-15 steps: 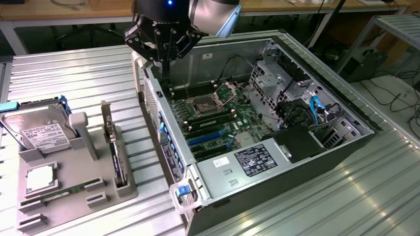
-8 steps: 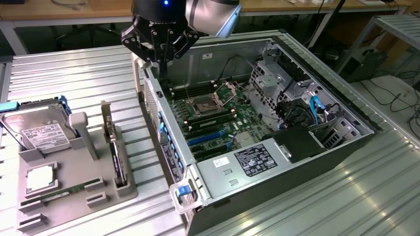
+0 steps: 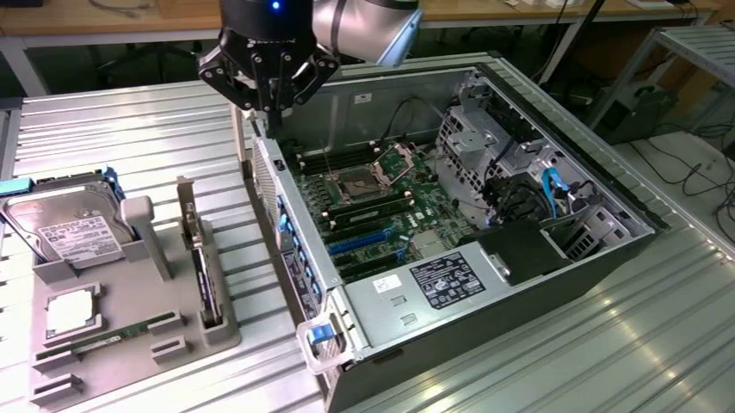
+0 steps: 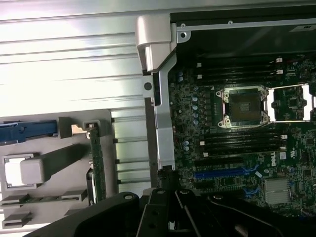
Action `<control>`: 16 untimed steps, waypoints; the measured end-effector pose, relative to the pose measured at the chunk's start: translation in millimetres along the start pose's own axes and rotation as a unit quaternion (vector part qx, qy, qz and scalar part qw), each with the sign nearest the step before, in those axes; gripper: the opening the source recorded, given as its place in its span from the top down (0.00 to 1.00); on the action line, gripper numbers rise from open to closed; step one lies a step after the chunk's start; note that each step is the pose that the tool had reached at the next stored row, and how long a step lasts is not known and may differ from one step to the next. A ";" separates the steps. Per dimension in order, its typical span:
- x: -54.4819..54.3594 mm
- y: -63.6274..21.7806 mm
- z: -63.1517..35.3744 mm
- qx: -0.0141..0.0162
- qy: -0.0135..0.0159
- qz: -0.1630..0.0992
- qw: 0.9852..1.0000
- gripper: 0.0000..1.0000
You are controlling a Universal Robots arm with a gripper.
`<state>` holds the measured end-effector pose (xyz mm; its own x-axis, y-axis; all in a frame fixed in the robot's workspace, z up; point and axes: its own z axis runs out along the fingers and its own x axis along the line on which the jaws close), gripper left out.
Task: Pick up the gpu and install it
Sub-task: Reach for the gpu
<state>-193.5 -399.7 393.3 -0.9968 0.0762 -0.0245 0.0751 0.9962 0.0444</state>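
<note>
The gpu (image 3: 208, 280) is a thin dark card with a pale bracket strip, standing on edge in a slot of the grey holder tray (image 3: 172, 297) at the exterior view's left. In the wrist view the gpu (image 4: 96, 165) appears edge-on beside the case wall. My gripper (image 3: 268, 110) hangs above the back left corner of the open computer case (image 3: 574, 284), well above and behind the gpu. Its fingers are shut with nothing between them. In the wrist view the dark gripper (image 4: 170, 207) points down over the case's edge rail (image 4: 164, 123).
The holder tray also carries a silver hard drive (image 3: 67, 232), a square processor (image 3: 71, 310) and a green memory stick (image 3: 109, 337). Inside the case lie the motherboard's open socket (image 3: 361, 185) and blue card slots (image 3: 358, 243). Ribbed metal tabletop (image 3: 597, 344) surrounds everything.
</note>
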 end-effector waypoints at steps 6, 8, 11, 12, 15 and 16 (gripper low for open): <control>6.9 -1.2 -0.3 0.000 0.000 0.000 1.000 0.89; 9.4 -1.5 -0.3 0.000 0.000 0.000 1.000 0.89; 12.9 -2.1 -0.5 0.000 0.000 0.000 1.000 0.89; 14.0 -2.2 -0.5 0.000 0.000 0.000 1.000 0.89; 17.3 -2.6 -0.5 0.000 0.000 0.000 1.000 0.89; 18.2 -2.7 -0.6 0.000 0.000 0.000 1.000 0.89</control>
<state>-211.9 -401.0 393.3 -0.9968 0.0763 -0.0244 0.0751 0.9962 0.0444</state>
